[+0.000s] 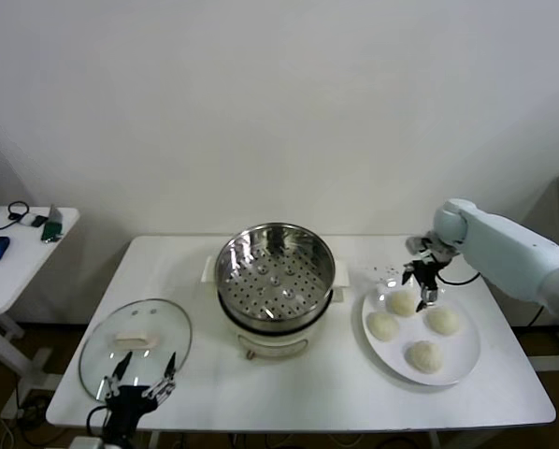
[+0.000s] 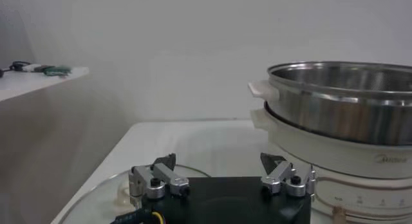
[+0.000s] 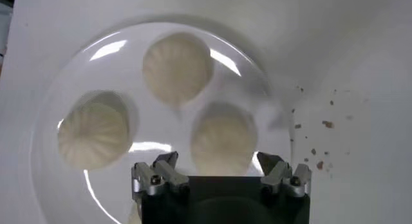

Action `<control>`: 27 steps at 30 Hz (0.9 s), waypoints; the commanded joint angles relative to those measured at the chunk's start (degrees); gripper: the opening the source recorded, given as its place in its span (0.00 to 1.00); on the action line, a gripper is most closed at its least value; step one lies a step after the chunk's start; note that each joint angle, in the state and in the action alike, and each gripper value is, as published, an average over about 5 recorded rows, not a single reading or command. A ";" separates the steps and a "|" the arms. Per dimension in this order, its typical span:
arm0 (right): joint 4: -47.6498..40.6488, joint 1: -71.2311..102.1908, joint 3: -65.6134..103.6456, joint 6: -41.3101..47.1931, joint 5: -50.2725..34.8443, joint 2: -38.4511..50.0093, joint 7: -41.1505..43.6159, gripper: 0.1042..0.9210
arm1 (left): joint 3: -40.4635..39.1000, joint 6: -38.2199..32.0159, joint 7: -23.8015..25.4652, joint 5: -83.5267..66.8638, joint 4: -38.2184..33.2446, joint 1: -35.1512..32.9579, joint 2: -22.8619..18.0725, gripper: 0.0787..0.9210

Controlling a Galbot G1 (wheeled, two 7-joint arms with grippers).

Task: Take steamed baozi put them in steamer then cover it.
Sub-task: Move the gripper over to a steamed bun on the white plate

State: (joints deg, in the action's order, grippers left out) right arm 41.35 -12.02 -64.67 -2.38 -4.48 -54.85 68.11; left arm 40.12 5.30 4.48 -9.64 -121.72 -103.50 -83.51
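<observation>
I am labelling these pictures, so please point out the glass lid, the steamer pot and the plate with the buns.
glass lid (image 1: 135, 339), head view, on its whitish handle.
steamer pot (image 1: 276, 273), head view, on the holed tray inside.
plate (image 1: 462, 351), head view, on a bare part near its rim.

**Steamer at centre, buns to its right, lid to its left**

On the worktop (image 1: 289, 398), the steamer (image 1: 275, 274) stands mid-table. Right of it, a plate (image 1: 459, 360) carries four steamed baozi (image 1: 424, 355). The cover (image 1: 136, 342) lies flat at front left. A side table (image 1: 18, 257) stands further left, apart.
</observation>
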 commanded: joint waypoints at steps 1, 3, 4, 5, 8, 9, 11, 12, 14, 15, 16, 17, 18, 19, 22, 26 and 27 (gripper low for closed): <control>-1.81 0.72 0.10 0.36 1.46 -1.44 -0.49 0.88 | 0.03 0.06 -0.03 0.04 -0.07 -0.02 -0.08 0.88; -2.07 0.91 0.24 0.46 2.11 -1.68 -0.72 0.88 | 0.09 0.08 -0.04 0.03 -0.06 -0.04 -0.06 0.88; -2.20 0.97 0.28 0.48 2.47 -1.78 -0.78 0.88 | 0.12 0.09 -0.05 0.03 -0.05 -0.05 -0.04 0.88; -2.31 1.01 0.32 0.50 2.73 -1.86 -0.81 0.88 | 0.14 0.09 -0.05 0.03 -0.06 -0.07 -0.02 0.88; -2.24 1.10 0.35 0.64 2.78 -1.79 -0.81 0.88 | 0.20 0.12 -0.07 0.02 -0.05 -0.06 0.04 0.88; -2.15 1.14 0.38 0.69 2.74 -1.72 -0.82 0.88 | 0.23 0.12 -0.08 0.01 -0.02 -0.05 0.06 0.88; -2.06 1.33 0.60 0.79 2.72 -1.65 -0.91 0.88 | 0.29 0.11 -0.11 -0.02 0.07 -0.02 0.14 0.88; -2.09 1.41 0.74 0.85 2.71 -1.65 -0.96 0.88 | 0.31 0.10 -0.13 -0.04 0.11 -0.01 0.19 0.88; -2.17 1.68 1.05 1.00 2.72 -1.70 -1.07 0.87 | 0.34 0.08 -0.16 -0.08 0.19 -0.01 0.28 0.88; -2.18 1.79 1.14 1.06 2.73 -1.72 -1.10 0.86 | 0.34 0.09 -0.17 -0.09 0.23 -0.02 0.32 0.88; -2.17 1.89 1.21 1.10 2.75 -1.73 -1.14 0.85 | 0.34 0.10 -0.18 -0.09 0.25 -0.02 0.35 0.88; -2.15 2.03 1.30 1.15 2.78 -1.74 -1.21 0.84 | 0.33 0.12 -0.18 -0.08 0.28 -0.02 0.38 0.88; -2.12 2.12 1.36 1.19 2.81 -1.74 -1.27 0.83 | 0.32 0.15 -0.18 -0.07 0.29 -0.02 0.41 0.88; -2.11 2.23 1.44 1.21 2.88 -1.73 -1.36 0.82 | 0.29 0.19 -0.18 -0.06 0.30 0.00 0.43 0.88; -2.03 2.58 1.85 1.23 3.05 -1.65 -1.72 0.75 | 0.22 0.30 -0.16 -0.02 0.33 0.08 0.47 0.88; -1.73 2.80 2.44 1.08 3.01 -1.51 -2.08 0.65 | 0.16 0.39 -0.15 0.06 0.44 0.25 0.50 0.88; -1.64 2.79 2.52 0.93 3.02 -1.49 -2.10 0.64 | 0.13 0.41 -0.16 0.10 0.47 0.31 0.48 0.88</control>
State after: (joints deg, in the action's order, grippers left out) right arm 39.98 -9.56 -62.41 -1.76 -1.68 -56.13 66.21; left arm 40.27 5.69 4.31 -9.57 -121.28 -103.17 -83.04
